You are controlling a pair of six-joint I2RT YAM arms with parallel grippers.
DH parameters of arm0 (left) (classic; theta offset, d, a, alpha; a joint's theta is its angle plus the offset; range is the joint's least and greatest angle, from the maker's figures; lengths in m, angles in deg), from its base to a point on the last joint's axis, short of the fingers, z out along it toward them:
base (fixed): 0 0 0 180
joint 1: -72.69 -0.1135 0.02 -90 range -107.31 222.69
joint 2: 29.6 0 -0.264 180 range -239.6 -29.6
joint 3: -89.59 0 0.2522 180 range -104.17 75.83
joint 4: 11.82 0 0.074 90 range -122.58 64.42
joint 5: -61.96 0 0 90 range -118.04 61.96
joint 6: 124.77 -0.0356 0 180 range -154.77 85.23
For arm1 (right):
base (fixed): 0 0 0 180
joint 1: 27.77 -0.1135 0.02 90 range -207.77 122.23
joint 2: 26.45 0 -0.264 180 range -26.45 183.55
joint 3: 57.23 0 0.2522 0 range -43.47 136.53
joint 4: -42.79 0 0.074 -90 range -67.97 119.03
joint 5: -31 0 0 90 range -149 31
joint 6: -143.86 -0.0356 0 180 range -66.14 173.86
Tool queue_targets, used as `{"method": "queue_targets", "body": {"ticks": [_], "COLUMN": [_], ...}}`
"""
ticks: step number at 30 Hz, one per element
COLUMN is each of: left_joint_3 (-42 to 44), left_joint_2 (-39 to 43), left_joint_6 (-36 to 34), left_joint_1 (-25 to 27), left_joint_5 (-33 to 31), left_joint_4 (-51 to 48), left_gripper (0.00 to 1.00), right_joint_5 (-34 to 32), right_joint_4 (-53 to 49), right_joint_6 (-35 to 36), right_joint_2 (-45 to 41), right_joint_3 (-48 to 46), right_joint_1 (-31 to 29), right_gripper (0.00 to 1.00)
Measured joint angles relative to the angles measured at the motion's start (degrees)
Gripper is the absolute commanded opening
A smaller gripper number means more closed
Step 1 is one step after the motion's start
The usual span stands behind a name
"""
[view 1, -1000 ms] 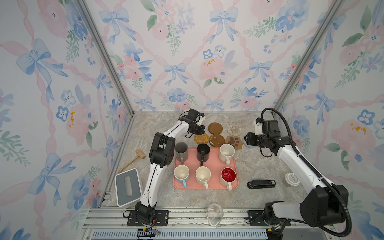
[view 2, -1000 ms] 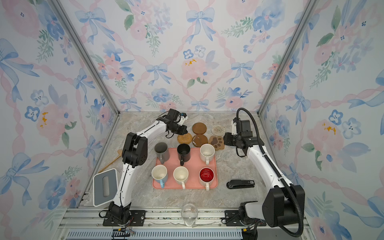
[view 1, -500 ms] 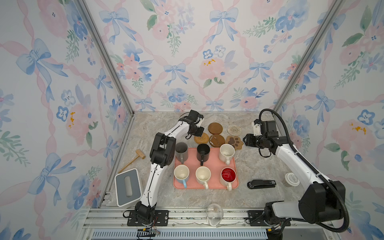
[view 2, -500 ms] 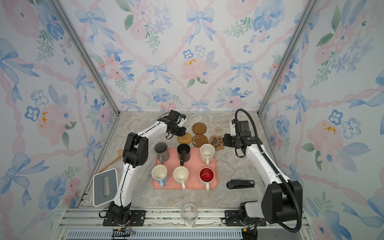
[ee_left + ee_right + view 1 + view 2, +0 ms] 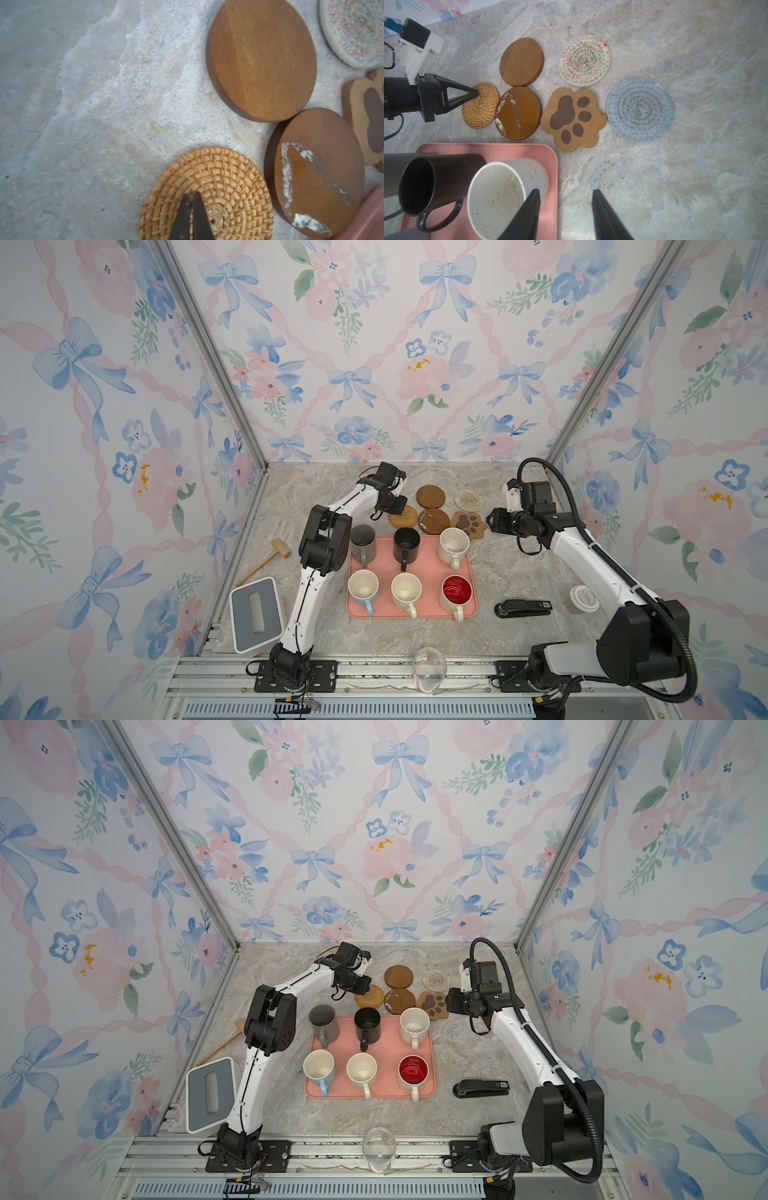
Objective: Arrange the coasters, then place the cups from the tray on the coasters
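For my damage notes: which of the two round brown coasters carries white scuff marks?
The round brown coaster nearest the salmon-pink tray, between the tan rattan coaster and the paw-print coaster; the other round brown coaster looks clean.

Lab robot booth: floral wallpaper (image 5: 374,344), aluminium struts (image 5: 210,352), marble tabletop (image 5: 316,489).

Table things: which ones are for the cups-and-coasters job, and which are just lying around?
For the job: coasters (six), mugs (six), pink tray.

Just lying about: wooden mallet, grey box, black stapler, lidded paper cup, clear glass.
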Motion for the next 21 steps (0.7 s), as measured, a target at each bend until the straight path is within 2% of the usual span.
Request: {"method": "queue_targets", "body": {"ticks": [5, 21], "left_joint_3": [1.75, 9.09], "left_joint_2": [0.94, 5.57], "left_joint_6": [0.7, 2.69], "left_joint_1": [-0.74, -8.09], "left_joint_5": [-1.44, -5.29], "left_joint_4": [1.29, 2.99], "left_gripper": [0.0, 0.0], "right_joint_5": [0.04, 0.87], "right_joint_4": [0.0, 0.7], "right_joint_6": [-0.15, -1.22], "right_joint_2": [0.0, 1.6], "right_joint_3": [-0.02, -0.02], "right_joint_1": [0.0, -0.26], "right_gripper": [0.42, 0.39]}}
